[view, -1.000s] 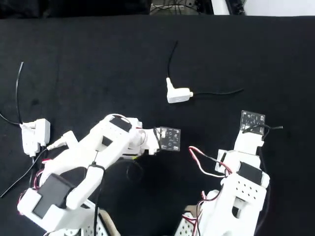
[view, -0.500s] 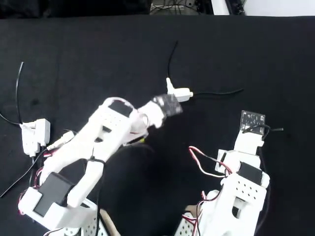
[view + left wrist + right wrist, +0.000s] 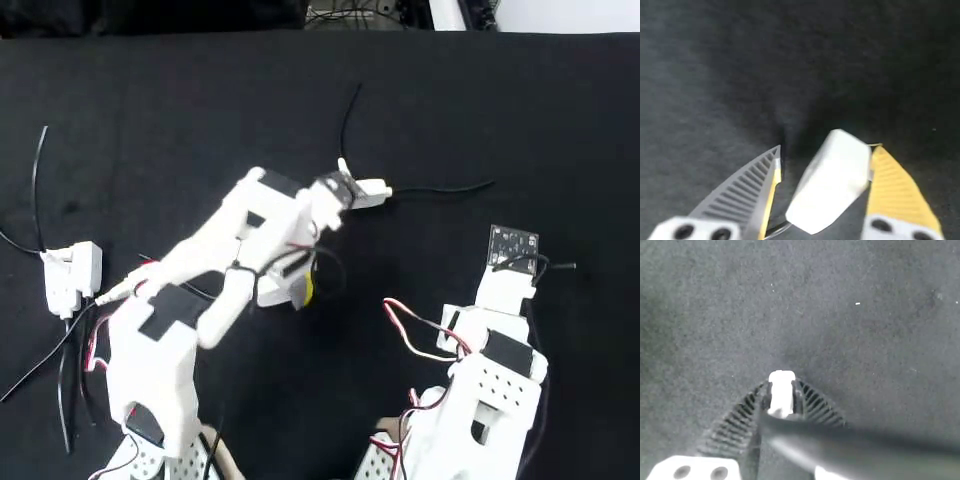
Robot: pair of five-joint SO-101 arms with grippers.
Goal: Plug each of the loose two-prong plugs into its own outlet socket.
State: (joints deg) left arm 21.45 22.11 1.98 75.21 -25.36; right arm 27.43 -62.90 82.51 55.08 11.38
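The left arm (image 3: 240, 250) stretches from the lower left of the high view up towards the middle of the black table (image 3: 180, 90). Its left pincer (image 3: 826, 149) stands apart, one finger on either side of a white block (image 3: 368, 190). In the left wrist view the block lies tilted between the fingers. It sits against the yellow finger (image 3: 892, 185), with a dark gap between it and the grey ribbed finger (image 3: 747, 190). I cannot tell whether this block is a plug or a socket. In the high view it sits just below the centre of the frame. In the left wrist view a thin cord runs from it to the left.

The right arm (image 3: 495, 370) is in the lower right of the high view. The right pincer (image 3: 781, 385) is shut, and a small white tip shows between the two ribbed fingers. A dark cable (image 3: 850, 437) crosses in front of the pincer in the right wrist view.

At the left edge of the high view, well apart from both pincers, a second white piece (image 3: 72, 275) lies on the table. Thin black cords (image 3: 38, 170) lead from it towards the upper left.
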